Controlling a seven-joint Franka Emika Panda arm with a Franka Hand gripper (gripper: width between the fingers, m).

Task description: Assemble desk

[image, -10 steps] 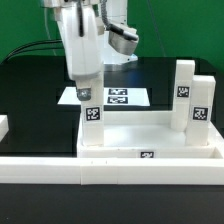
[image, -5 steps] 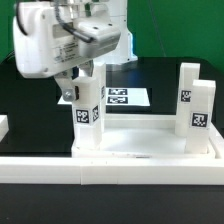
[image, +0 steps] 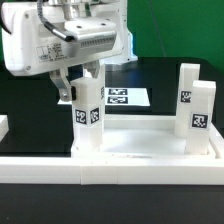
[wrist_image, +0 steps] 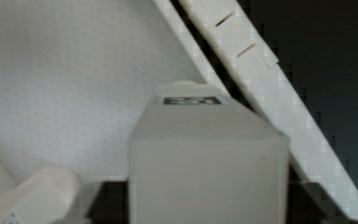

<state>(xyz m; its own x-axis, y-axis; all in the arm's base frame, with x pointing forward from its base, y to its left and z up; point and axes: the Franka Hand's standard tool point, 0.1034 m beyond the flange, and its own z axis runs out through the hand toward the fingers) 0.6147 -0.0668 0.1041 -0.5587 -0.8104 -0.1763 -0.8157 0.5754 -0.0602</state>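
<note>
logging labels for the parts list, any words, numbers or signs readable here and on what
No readable words or numbers anywhere.
Black-and-white square tags only, patterns not text: on the left leg, the two right legs, and the marker board.

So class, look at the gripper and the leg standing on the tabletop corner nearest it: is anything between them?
Nothing visible. The gripper sits right at the top of the leg, which stands upright on the tabletop. The two other legs stand at the far side, at the exterior view's right.
</note>
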